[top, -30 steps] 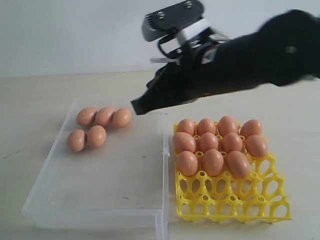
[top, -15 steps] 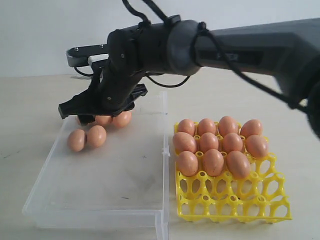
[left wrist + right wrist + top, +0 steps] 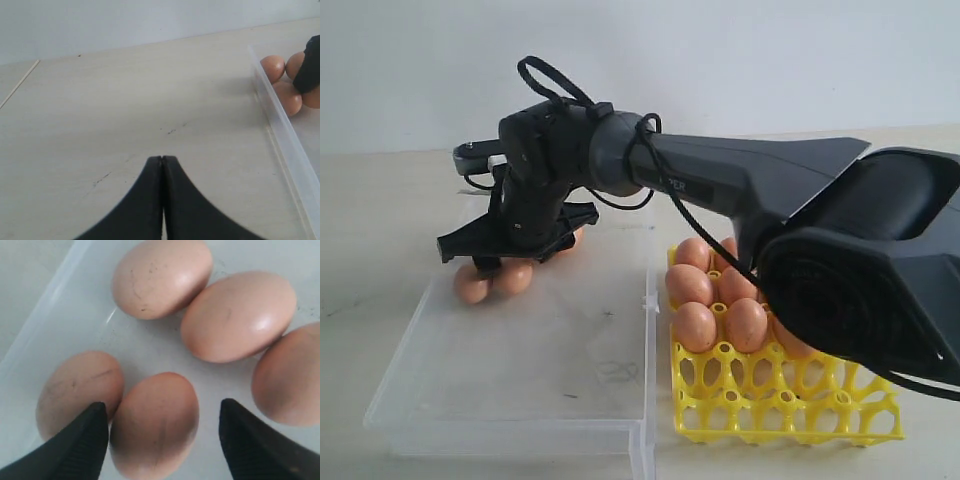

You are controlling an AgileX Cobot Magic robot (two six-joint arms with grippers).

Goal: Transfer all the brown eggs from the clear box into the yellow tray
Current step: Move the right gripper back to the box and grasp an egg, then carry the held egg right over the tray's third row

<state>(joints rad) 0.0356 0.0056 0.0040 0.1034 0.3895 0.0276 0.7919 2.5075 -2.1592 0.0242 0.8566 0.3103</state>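
Observation:
Five brown eggs [image 3: 240, 315] lie in the far left corner of the clear box [image 3: 520, 370]. My right gripper [image 3: 162, 410] hangs open low over them, one egg [image 3: 155, 435] between its fingertips [image 3: 95, 420] with gaps on both sides. From outside, the right gripper [image 3: 510, 262] covers most of that cluster; two eggs [image 3: 472, 285] show below it. The yellow tray [image 3: 780, 400] at the right holds several eggs [image 3: 694, 325], partly hidden by the arm. My left gripper [image 3: 162, 159] is shut over bare table beside the box wall [image 3: 280, 135].
The right arm [image 3: 740, 185] stretches across the box and its big dark link [image 3: 870, 270] blocks the tray's back right part. The tray's front cups [image 3: 760, 405] hold nothing. The box floor [image 3: 550, 340] in front of the egg cluster is bare.
The right arm swung left from above the box's back right part to its far left corner and sank onto the egg cluster. The eggs in the box have not moved.

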